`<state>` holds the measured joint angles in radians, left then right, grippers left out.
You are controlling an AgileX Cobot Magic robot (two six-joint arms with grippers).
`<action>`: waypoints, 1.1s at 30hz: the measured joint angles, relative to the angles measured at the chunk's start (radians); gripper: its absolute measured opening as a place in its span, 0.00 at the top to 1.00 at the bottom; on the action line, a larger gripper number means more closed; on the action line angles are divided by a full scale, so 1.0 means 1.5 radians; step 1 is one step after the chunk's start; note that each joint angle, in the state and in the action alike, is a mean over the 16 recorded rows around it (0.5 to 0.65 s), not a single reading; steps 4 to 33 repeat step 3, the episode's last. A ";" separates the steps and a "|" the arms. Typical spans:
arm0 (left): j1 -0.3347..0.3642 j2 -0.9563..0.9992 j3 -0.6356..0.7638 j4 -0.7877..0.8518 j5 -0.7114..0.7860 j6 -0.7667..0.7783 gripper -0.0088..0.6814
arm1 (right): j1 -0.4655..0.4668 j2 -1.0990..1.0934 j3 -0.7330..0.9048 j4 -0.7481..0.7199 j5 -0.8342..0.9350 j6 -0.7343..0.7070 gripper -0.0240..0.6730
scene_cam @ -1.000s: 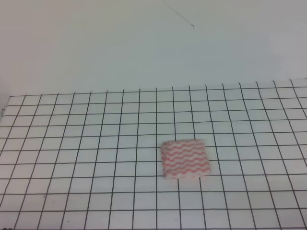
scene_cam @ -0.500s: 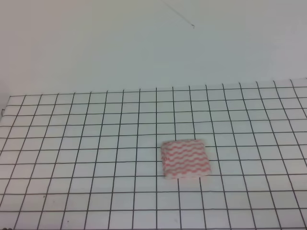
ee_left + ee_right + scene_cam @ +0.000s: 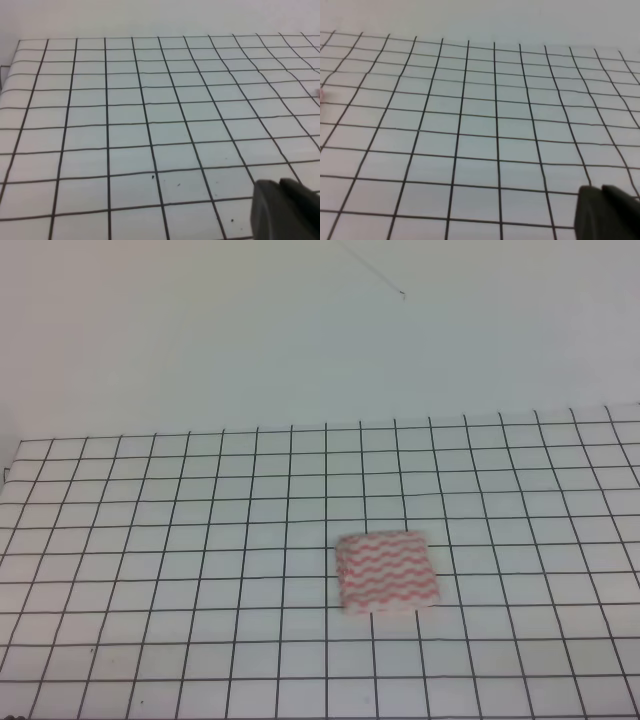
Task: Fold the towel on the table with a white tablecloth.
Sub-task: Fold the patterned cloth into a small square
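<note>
The towel (image 3: 387,573) lies flat on the white tablecloth (image 3: 180,540), already folded into a compact, nearly square pad. Its edges run roughly along the grid lines, turned only slightly against them. Its pink-red wavy stripes run left to right in the exterior high view, and no long axis stands out. It covers about two grid squares each way, and its left edge looks thick and layered.

The tablecloth covers the table (image 3: 560,680) out to every visible edge, its thin black grid running back to a plain pale wall (image 3: 300,330) behind the towel. A thin dark line (image 3: 372,270) crosses that wall high above the towel.

Neither arm shows in the exterior high view. The left wrist view shows only bare grid, a few dark specks, a bit of the pink towel at the right edge, and a dark part of the left gripper (image 3: 285,210) at the lower right corner. The right wrist view likewise shows grid and a dark part of the right gripper (image 3: 607,212) in its lower right. For both I cannot tell how far the jaws stand apart.
</note>
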<state>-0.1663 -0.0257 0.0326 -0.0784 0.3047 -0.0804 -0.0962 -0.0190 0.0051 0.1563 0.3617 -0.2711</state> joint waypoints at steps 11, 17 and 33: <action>0.000 0.000 0.000 0.000 0.000 0.000 0.99 | 0.000 0.000 0.001 0.000 0.000 0.000 0.97; 0.000 0.000 0.000 0.000 0.000 0.000 0.99 | 0.000 0.000 0.001 0.000 0.000 0.000 0.97; 0.000 0.000 0.000 0.000 0.000 0.000 0.99 | 0.000 0.000 0.001 0.000 0.000 0.000 0.97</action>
